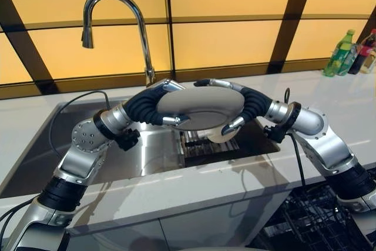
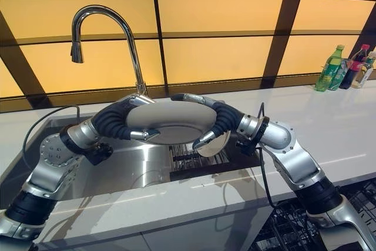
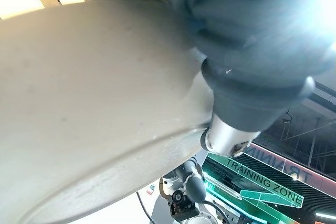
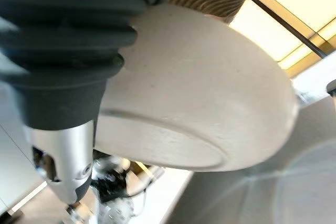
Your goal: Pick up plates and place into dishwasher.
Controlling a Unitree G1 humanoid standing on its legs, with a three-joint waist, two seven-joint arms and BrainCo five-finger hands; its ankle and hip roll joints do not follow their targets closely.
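A pale grey plate [image 1: 200, 107] is held tilted above the sink [image 1: 147, 154], between my two hands. My left hand [image 1: 144, 105] grips its left rim, fingers over the top and thumb underneath. My right hand [image 1: 252, 103] is closing on the right rim the same way. The plate's underside [image 3: 94, 108] shows in the left wrist view beside my left hand [image 3: 247, 66], and again as the plate's underside [image 4: 210, 98] in the right wrist view by my right hand [image 4: 58, 66]. A second pale plate [image 1: 226, 135] stands in the dark rack [image 1: 197, 150] in the sink, just below the held one.
A tall curved faucet [image 1: 117, 16] rises behind the sink. Bottles [image 1: 342, 54] stand at the counter's far right. The white counter [image 1: 176, 189] runs along the front. The open dishwasher's black wire rack [image 1: 317, 221] sits low at the right.
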